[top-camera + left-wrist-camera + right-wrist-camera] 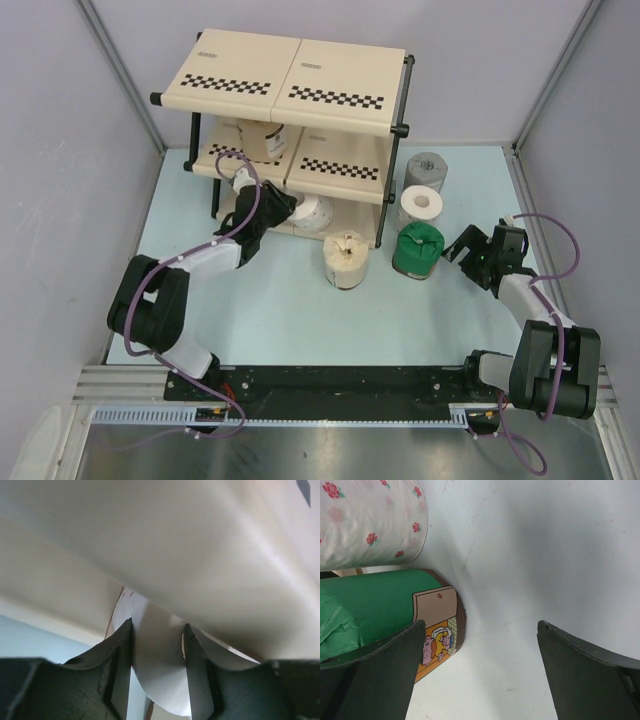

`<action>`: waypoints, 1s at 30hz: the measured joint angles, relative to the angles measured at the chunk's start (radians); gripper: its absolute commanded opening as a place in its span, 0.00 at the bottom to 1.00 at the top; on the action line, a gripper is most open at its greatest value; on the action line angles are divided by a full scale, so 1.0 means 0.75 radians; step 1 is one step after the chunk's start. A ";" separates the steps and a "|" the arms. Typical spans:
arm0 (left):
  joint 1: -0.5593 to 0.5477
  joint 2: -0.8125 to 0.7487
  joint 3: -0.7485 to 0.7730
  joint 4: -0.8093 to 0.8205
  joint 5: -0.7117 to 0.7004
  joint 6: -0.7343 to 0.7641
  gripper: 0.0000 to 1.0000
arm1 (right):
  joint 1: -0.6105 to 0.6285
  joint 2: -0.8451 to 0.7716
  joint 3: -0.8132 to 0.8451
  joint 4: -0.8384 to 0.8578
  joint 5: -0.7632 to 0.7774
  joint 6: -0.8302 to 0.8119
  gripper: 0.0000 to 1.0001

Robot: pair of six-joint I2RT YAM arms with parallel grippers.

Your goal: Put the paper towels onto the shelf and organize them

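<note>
Reaching under the shelf (290, 85), your left gripper (285, 210) pinches the wall of a white roll (314, 212) at the bottom tier's front edge. A middle-tier roll (262, 140) already lies above. Placing looks under way: next, ease the white roll deeper, then release. Further right, a tan roll (346, 262), green roll (417, 250), rose-printed roll (421, 203) and grey roll (427, 170) stand on the table (300, 320). Your right gripper (464, 250), fingers spread and empty, sits just beside the green roll.
</note>
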 measured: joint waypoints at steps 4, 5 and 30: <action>0.000 0.009 -0.058 0.131 -0.011 -0.055 0.44 | 0.000 0.000 0.000 0.000 0.000 0.000 0.97; 0.001 0.009 -0.078 0.166 -0.015 -0.075 0.44 | 0.000 0.001 0.000 0.000 0.000 0.000 0.97; 0.001 0.038 -0.174 0.382 -0.041 -0.229 0.85 | 0.000 0.005 0.000 0.000 -0.001 0.000 0.98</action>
